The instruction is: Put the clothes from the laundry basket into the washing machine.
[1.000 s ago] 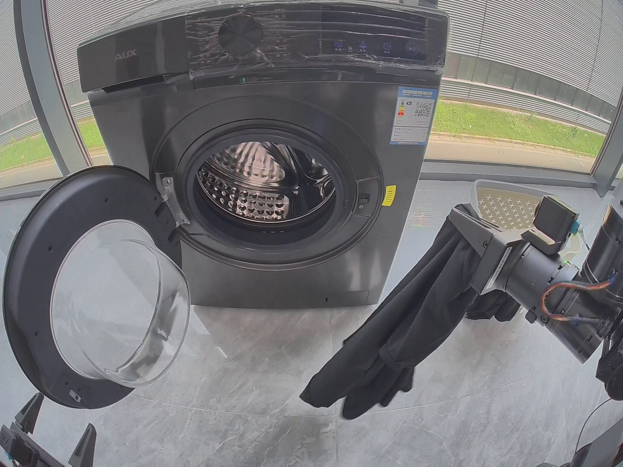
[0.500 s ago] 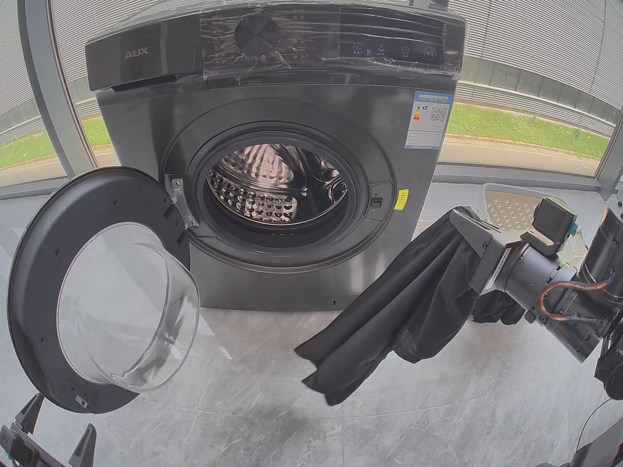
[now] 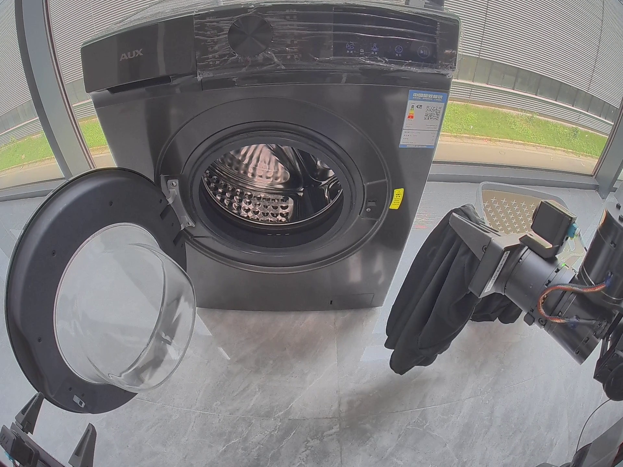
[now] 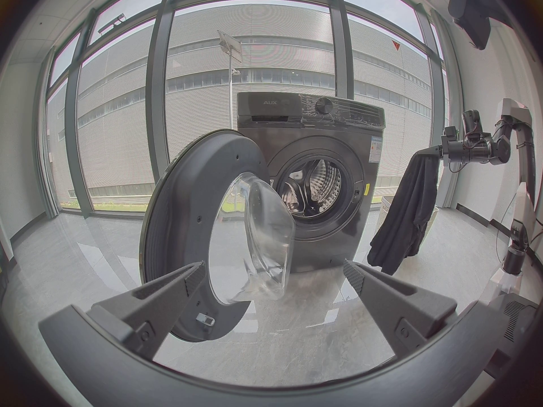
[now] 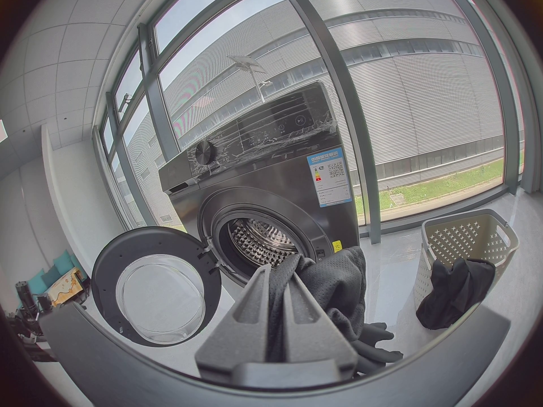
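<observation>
A dark grey washing machine [image 3: 272, 163] stands ahead with its round door [image 3: 97, 293] swung open to the left and the steel drum [image 3: 269, 183] showing. My right gripper [image 3: 468, 228] is shut on a black garment [image 3: 435, 293], which hangs free above the floor to the right of the machine. The same garment [image 5: 334, 289] bunches between the shut fingers [image 5: 249, 317] in the right wrist view. A beige laundry basket [image 5: 469, 244] stands behind, with another dark garment [image 5: 452, 295] draped over its rim. My left gripper [image 4: 271, 295] is open, low at the left, facing the door [image 4: 215, 233].
Glass window walls run behind the machine. Grey marble floor [image 3: 292, 371] stretches in front of it. The open door juts out over the floor on the left side. The basket [image 3: 513, 205] sits right of the machine, by the window.
The hanging garment has swung back to the right and now hangs straight under my right gripper, no longer trailing out leftwards. The head view has shifted slightly.
</observation>
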{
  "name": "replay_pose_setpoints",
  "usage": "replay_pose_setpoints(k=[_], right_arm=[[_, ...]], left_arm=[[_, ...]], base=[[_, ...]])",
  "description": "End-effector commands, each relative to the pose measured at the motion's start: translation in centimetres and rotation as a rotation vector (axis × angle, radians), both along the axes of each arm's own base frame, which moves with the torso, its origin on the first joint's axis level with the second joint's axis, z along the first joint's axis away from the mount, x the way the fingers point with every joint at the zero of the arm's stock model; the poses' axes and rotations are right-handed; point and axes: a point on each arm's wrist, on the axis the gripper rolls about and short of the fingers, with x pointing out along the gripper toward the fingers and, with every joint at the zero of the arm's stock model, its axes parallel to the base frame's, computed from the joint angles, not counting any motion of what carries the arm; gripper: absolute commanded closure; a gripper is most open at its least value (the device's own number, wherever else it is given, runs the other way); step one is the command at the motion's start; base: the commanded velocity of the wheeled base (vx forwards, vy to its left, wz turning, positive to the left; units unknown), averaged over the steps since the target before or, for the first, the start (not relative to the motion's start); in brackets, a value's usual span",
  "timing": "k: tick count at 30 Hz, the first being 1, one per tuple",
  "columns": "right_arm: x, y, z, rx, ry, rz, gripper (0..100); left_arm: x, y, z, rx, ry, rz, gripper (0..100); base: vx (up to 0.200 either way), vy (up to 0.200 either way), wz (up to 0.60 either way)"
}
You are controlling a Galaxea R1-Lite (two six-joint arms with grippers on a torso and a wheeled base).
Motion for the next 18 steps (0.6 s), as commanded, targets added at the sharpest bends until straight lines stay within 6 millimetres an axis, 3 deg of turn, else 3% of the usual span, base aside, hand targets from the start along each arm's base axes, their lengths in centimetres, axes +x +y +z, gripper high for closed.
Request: replay_pose_setpoints(k=[1,18], right_arm=[[0.03,0.01,-0.04,-0.001,0.001,-0.001,100],[0.13,0.11,-0.26,0.004,0.013,0.0,100]], left_arm=[[-0.01,0.0,-0.48,0.0,-0.001,0.0,0],[-0.01,0.0,-0.48,-0.002,-0.001,0.0,0]], base=[[0.0,0.2,0.0],[0.0,0.012,0.0]])
